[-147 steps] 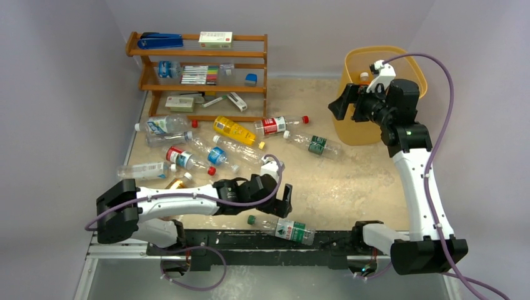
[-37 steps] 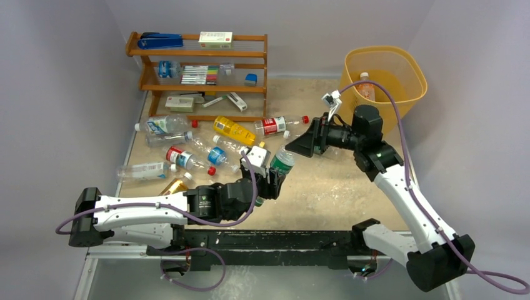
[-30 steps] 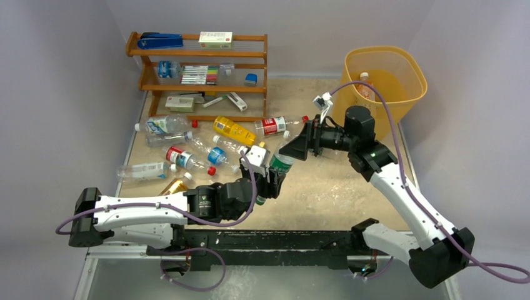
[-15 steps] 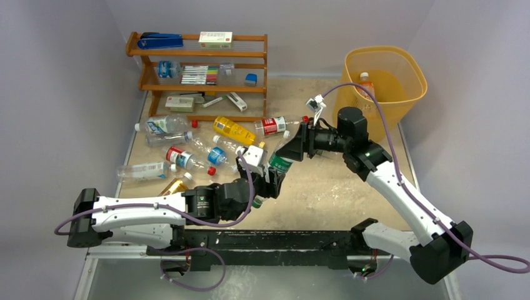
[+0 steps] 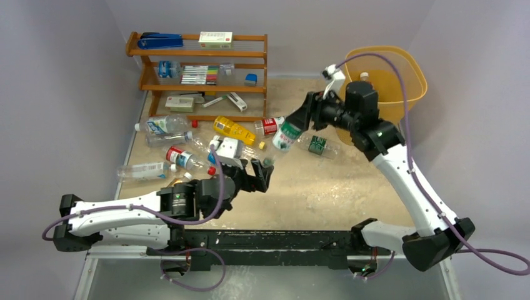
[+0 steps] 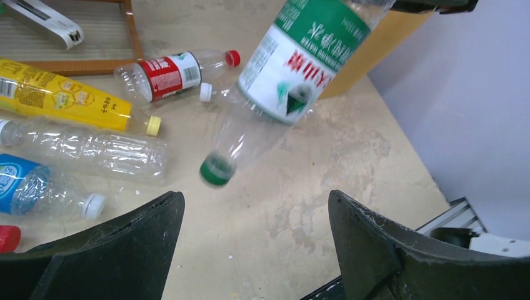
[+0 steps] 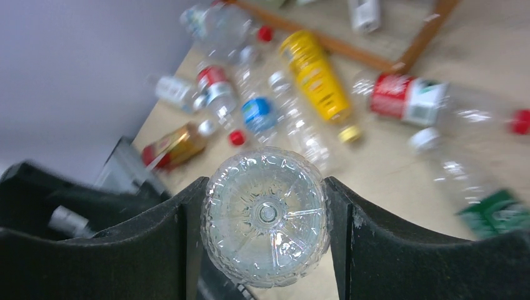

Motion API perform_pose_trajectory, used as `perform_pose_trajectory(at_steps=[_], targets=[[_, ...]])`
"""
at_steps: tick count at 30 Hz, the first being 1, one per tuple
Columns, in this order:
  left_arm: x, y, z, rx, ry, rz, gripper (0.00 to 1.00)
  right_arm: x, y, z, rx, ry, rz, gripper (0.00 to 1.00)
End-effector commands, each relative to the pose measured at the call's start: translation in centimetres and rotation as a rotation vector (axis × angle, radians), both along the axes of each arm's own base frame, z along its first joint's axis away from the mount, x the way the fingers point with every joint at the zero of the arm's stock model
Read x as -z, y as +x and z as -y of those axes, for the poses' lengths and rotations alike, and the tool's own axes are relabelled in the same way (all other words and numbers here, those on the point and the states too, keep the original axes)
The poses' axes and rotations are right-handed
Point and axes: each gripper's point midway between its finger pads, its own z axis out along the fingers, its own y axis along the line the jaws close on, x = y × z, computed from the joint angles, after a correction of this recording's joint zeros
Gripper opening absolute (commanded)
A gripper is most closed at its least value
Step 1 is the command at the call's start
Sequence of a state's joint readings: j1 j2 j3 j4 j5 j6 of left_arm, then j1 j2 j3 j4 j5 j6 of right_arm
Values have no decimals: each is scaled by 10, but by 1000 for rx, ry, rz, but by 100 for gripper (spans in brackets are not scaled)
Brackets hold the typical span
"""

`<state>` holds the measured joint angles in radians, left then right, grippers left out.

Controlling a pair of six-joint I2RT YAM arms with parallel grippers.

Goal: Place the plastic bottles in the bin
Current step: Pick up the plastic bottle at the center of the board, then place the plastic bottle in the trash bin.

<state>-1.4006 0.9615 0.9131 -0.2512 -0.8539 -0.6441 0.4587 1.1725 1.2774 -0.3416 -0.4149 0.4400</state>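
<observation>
1. My right gripper (image 5: pixel 297 120) pinches the clear bottle (image 5: pixel 287 135) by its base end, in the air just left of the bin (image 5: pixel 417 80).
2. Its long axis slants down and away from the bin, with the green cap lowest and the star-moulded base towards my wrist.
3. It is thin see-through plastic, round-bodied, wrapped in a glossy green-and-white label.
4. My left gripper (image 6: pixel 255 206) is spread wide below the cap, farther from the bin.
5. The bin is translucent yellow-orange with a rounded-square rim. Most of the other bottles (image 5: pixel 234 130) lie flat on the speckled tabletop (image 5: pixel 337 181), well left of the bin.
</observation>
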Motion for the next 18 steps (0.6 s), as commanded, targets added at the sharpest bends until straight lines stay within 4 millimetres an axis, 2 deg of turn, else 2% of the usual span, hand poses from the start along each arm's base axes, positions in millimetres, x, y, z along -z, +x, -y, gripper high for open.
perform_pose_trajectory(at_steps=[1,3,5,10,14,18], targets=[[-30,2,-21,-59,-100,-16,85,-34,51,67,269,-130,110,58],[-29,0,-23,-55,-104,-21,86,-56,76,107,393,-154,149,58],[-24,0,-24,-55,-95,-25,86,-93,93,151,527,-167,214,58],[-16,-1,-21,-46,-80,-34,87,-162,115,236,795,-188,329,58],[-13,-2,-19,-33,-78,-38,87,-198,120,275,905,-159,392,58],[-13,-4,-20,-25,-77,-38,87,-209,125,301,969,-132,420,58]])
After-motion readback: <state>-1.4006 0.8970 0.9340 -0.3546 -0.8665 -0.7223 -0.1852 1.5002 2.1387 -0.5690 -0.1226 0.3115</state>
